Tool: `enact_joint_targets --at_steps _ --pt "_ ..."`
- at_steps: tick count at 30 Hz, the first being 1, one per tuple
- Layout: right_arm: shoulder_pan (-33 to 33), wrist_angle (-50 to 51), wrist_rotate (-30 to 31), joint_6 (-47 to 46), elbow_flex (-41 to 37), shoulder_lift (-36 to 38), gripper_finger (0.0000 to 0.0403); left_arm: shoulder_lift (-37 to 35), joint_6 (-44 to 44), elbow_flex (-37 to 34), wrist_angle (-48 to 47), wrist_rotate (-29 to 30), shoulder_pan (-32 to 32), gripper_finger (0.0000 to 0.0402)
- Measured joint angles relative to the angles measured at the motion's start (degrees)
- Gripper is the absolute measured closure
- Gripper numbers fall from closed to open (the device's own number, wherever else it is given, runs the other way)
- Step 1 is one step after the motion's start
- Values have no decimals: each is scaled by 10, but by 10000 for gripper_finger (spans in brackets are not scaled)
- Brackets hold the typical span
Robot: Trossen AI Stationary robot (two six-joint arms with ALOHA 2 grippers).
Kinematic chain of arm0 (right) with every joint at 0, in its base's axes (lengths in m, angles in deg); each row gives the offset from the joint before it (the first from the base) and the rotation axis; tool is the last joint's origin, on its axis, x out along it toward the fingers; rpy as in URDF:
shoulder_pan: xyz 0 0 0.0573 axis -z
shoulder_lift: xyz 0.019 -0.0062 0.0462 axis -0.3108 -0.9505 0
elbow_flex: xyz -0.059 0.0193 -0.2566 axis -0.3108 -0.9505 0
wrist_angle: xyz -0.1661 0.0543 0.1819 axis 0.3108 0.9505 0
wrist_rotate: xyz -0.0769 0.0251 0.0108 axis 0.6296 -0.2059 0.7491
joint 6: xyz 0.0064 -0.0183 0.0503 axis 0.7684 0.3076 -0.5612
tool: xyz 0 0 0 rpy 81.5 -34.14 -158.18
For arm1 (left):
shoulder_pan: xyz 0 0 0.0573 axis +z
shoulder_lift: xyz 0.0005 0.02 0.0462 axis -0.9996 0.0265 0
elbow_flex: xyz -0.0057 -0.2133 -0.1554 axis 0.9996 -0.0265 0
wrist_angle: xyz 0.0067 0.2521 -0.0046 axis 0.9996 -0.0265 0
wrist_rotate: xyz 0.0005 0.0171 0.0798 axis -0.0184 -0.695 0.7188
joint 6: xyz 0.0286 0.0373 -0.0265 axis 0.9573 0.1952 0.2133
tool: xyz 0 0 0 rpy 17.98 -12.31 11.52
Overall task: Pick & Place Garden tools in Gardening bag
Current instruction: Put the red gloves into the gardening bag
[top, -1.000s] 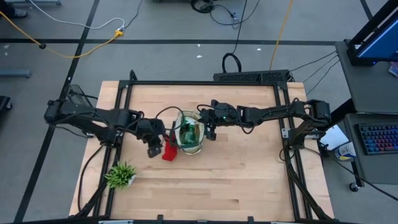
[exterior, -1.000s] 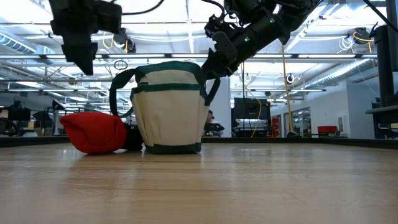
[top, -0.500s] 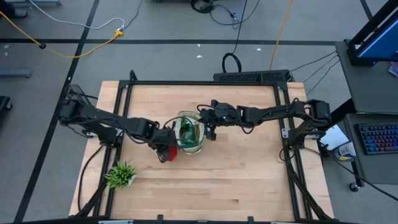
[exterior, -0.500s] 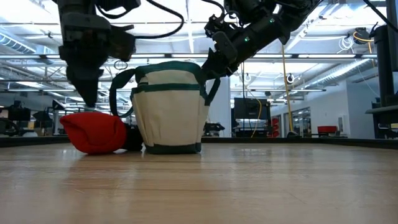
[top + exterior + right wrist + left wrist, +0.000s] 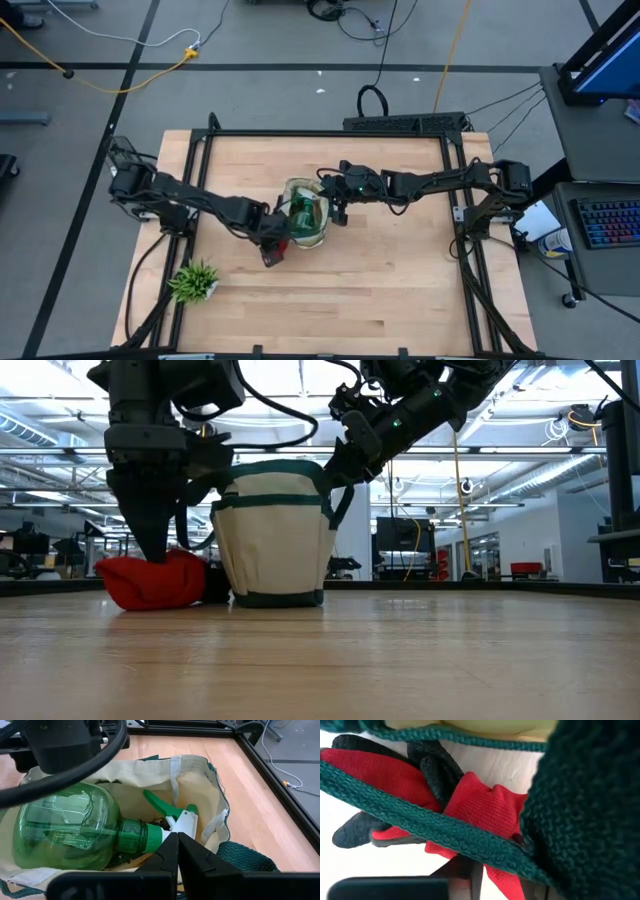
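Wooden tabletop (image 5: 380,290). Gardening bag (image 5: 305,212) centre; red glove (image 5: 150,580) at its 8 o'clock. My left gripper (image 5: 152,548) presses on it, jaws partly open, whether closing unclear. Right gripper (image 5: 340,214), closed, steadies the bag's rim.

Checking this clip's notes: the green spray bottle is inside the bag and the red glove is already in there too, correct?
Not quite. The spray bottle is in the bag, but the red glove lies on the table beside it, under the left gripper, as the low view shows.
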Motion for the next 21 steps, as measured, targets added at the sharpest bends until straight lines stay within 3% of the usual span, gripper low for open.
enact_joint_targets --at_steps 7,21 --pt "0 0 0 0 0 0 403 1 16 0 -4 1 0 391" --pt "0 0 0 0 0 0 403 -83 -1 -2 -74 12 -81 397"
